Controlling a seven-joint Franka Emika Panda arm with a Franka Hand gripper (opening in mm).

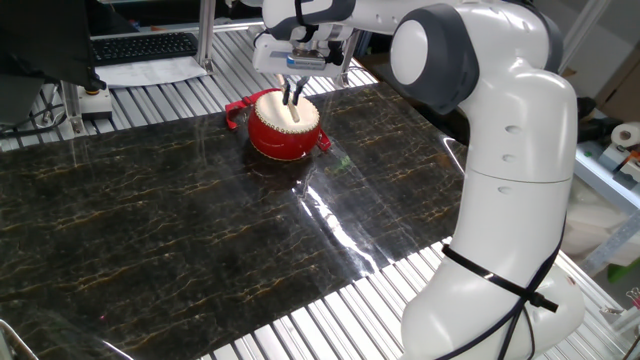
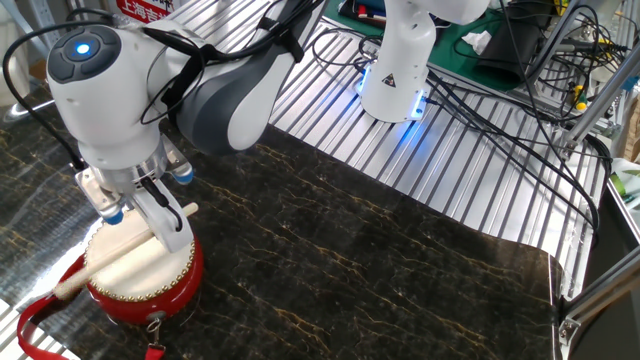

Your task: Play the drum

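Observation:
The drum (image 1: pixel 282 128) is small and round, with a red body and a cream-white top skin, and stands on the dark marbled mat near the far edge. It also shows in the other fixed view (image 2: pixel 140 274) at the bottom left. My gripper (image 1: pixel 292 97) hangs just above the drum skin and is shut on a thin light wooden stick (image 2: pixel 120 251). The stick lies slanted across the skin, its lower end over the near part of the skin. In the other fixed view the gripper (image 2: pixel 165 222) holds the stick near its upper end.
A red strap (image 2: pixel 40 322) trails from the drum at the bottom left. A keyboard (image 1: pixel 140 45) and papers lie on the slatted table behind the mat. A second robot base (image 2: pixel 396 70) with blue light and cables (image 2: pixel 520 120) stand at the back.

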